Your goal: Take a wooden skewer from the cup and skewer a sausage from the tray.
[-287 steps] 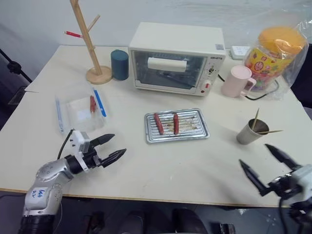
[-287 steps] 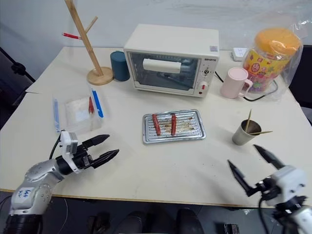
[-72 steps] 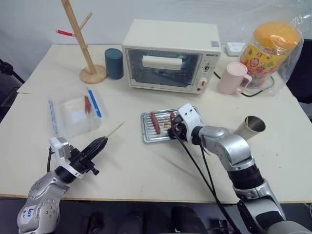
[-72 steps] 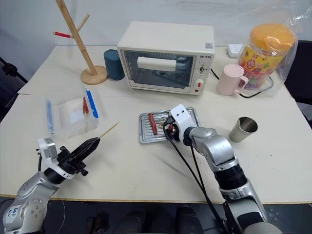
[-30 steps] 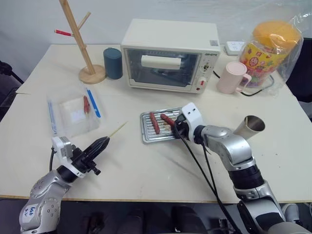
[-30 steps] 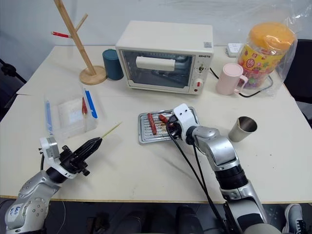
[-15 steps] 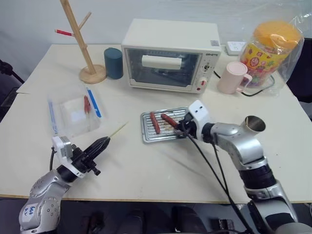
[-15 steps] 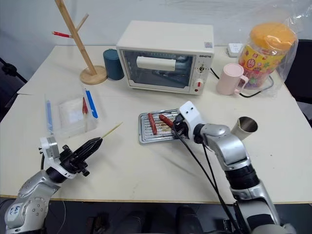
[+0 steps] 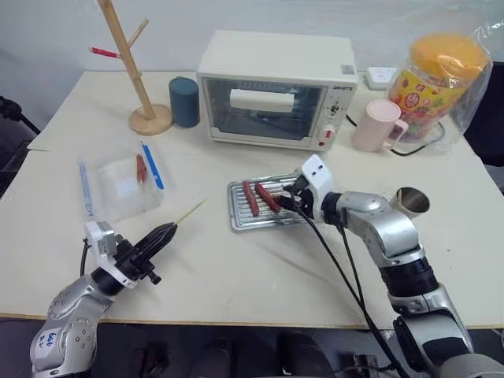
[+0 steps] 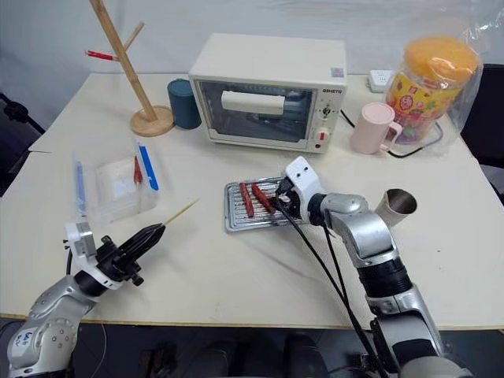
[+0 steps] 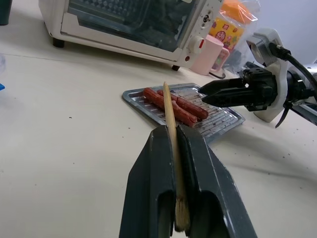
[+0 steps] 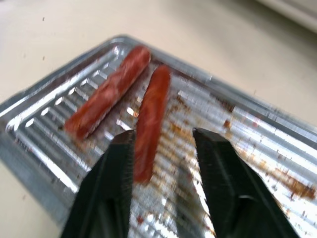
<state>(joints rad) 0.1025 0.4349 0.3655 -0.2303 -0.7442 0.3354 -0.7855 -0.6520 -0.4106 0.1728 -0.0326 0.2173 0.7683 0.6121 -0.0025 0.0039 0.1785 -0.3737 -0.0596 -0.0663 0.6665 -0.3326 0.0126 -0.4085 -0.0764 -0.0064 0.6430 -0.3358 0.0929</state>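
The left gripper [image 11: 174, 163] is clamping the wooden skewer [image 11: 171, 119]. The right gripper [image 12: 163, 148] is hovering, fingers apart, beside the sausage [image 12: 151, 121], which is probably greasy and soft; grasping mid-length is advisable.

- right gripper [image 12: 161, 144] is open over the tray [image 12: 44, 106] now; a second ago it was pinched on the sausage [image 12: 151, 121], holding it tilted with one end up
- that sausage is back down flat on the ridges, right next to the other sausage [image 12: 109, 91], angled instead of straight like at the very start
- way back, both grippers were empty and two skewers stood in the cup [image 9: 412, 201]; now the left gripper [image 11: 173, 144] is clamped on a skewer [image 11: 171, 119], and the cup is still upright
- left arm sits in about the same place as at the start
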